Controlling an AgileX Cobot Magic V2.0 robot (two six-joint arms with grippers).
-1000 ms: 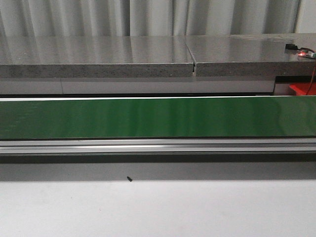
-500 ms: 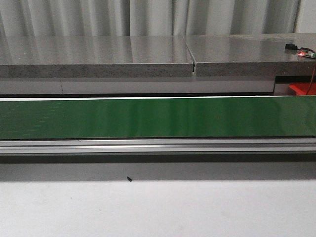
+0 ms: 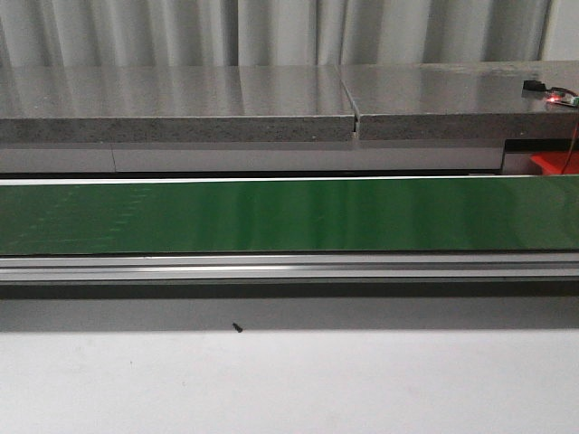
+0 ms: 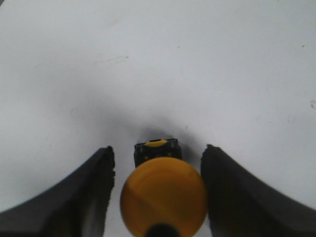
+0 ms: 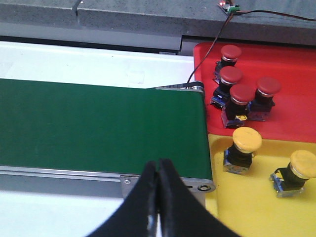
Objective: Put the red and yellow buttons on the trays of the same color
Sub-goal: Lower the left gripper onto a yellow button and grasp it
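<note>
**Yellow button sat between open fingers, waiting to be gripped**

The left gripper [image 4: 158, 197] hung over the white table [image 4: 148, 59] with its fingers [image 4: 94, 192] spread apart, and a yellow button [image 4: 163, 195] stood upright between them, its black base [image 4: 155, 149] resting on the table. The finger on the left did not touch the cap; there was a visible gap on that side, but none on the right.

The right gripper [image 5: 159, 197] had its fingers pressed together on nothing and hovered just short of the end of the green conveyor belt [image 5: 98, 128]. Beside that belt end lay the red tray [image 5: 291, 113] with four red buttons [image 5: 242, 96], and next to it, nearer the right gripper, the yellow tray [image 5: 256, 207] holding two yellow buttons [image 5: 246, 140] already. In the front view the belt [image 3: 289, 215] carried nothing.

The step in hand looked like taking hold of the yellow button. To do it well, the left fingers should probably close evenly so the button is not pushed sideways or tipped, and bite on the black body or under the cap rather than on the rounded dome, which would likely slip. It then has to reach the yellow tray beside the belt end, set clear of the two buttons already there.
</note>
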